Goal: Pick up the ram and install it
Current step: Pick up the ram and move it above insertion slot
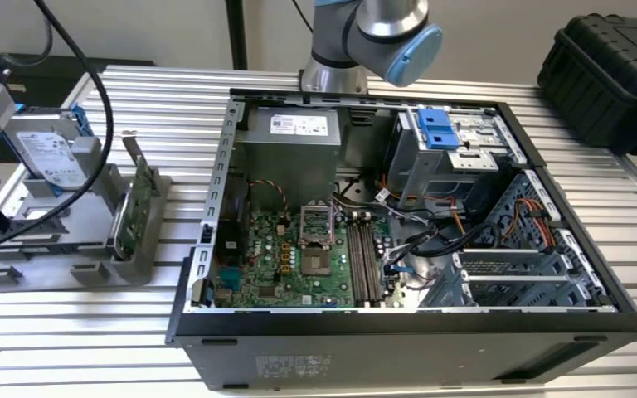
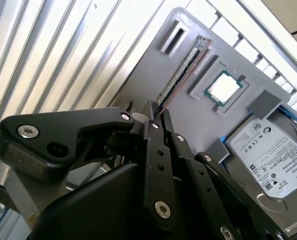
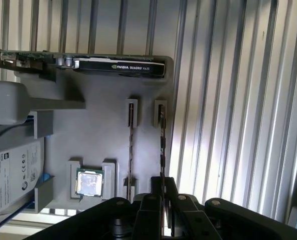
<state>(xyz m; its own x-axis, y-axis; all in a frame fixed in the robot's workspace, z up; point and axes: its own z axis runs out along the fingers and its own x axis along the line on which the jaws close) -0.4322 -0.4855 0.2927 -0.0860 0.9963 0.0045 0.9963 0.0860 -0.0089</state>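
Note:
The ram (image 3: 162, 145) is a thin stick held on edge above the outer slot of a grey holder (image 3: 103, 125). In the second wrist view the ram (image 2: 181, 70) runs away from my fingertips along the holder (image 2: 153, 60). My gripper (image 3: 163, 186) sits at the ram's near end with a black finger on each side, shut on the stick, which is lifted out of its slot. The second wrist view shows the gripper (image 2: 159, 112) at that same end. In the exterior view the holder (image 1: 75, 249) lies at the left, beside the open computer case (image 1: 407, 332) with its motherboard (image 1: 296, 257).
On the holder are a second thin strip (image 3: 130, 150) in the neighbouring slot, a processor chip (image 3: 88, 181), a hard drive (image 3: 13, 170) and a graphics card (image 3: 113, 65). Ribbed metal table (image 3: 238, 100) surrounds it. A black case (image 1: 617, 66) stands at the exterior view's far right.

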